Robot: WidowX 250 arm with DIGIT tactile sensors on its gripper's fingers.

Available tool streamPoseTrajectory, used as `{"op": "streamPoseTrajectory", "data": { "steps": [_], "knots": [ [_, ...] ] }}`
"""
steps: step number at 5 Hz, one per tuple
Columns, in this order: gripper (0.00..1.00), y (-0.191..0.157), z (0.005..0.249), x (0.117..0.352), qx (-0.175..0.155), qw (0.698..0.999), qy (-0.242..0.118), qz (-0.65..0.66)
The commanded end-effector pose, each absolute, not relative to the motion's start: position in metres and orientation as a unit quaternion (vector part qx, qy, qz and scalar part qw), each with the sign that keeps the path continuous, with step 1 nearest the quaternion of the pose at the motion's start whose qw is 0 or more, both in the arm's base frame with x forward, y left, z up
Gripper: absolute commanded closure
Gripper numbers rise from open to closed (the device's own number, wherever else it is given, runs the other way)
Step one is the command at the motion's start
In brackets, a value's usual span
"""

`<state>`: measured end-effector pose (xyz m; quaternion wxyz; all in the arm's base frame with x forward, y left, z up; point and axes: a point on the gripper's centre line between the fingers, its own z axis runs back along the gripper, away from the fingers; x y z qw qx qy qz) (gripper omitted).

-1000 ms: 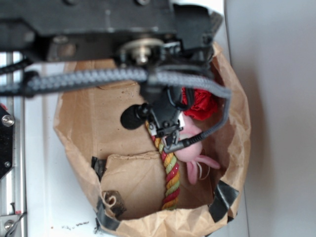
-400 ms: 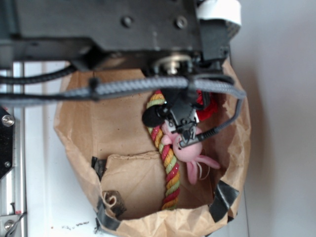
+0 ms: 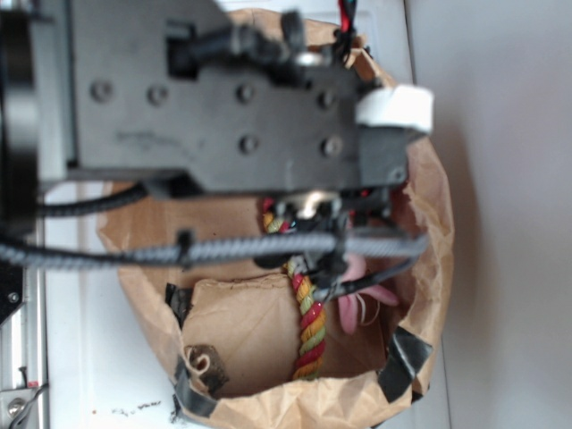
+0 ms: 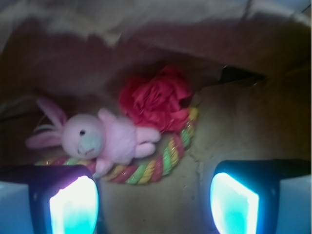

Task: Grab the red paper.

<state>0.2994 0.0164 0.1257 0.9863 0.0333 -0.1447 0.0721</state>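
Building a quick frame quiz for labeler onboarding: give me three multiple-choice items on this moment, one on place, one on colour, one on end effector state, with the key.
1. Where does the red paper lie?
A. Inside the brown paper bag, beside the pink bunny
B. On the white table outside the bag
C. Clamped in the end effector

2. Which colours make up the rope?
A. Blue and white
B. Red, yellow and green
C. Black and grey

3. How does the end effector stand?
A. Shut on the bunny
B. Shut on the rope
C. Open and empty

Key: 1 A, the wrist view shows the wad against the bunny on the bag floor; 2 B, its twisted strands show these; 3 C, the fingers stand wide apart with nothing between.
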Motion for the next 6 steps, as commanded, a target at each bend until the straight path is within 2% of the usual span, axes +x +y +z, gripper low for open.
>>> {"op": "streamPoseTrajectory", "data": {
  "steps": [1, 4, 6],
  "knots": [
    [0.00, 0.025, 0.129, 0.322, 0.024, 0.982, -0.179, 0.064],
    [0.00, 0.035, 0.116, 0.346, 0.021, 0.978, -0.189, 0.088],
    [0.00, 0.059, 0.115, 0.349, 0.042, 0.973, -0.196, 0.116]
  ]
}}
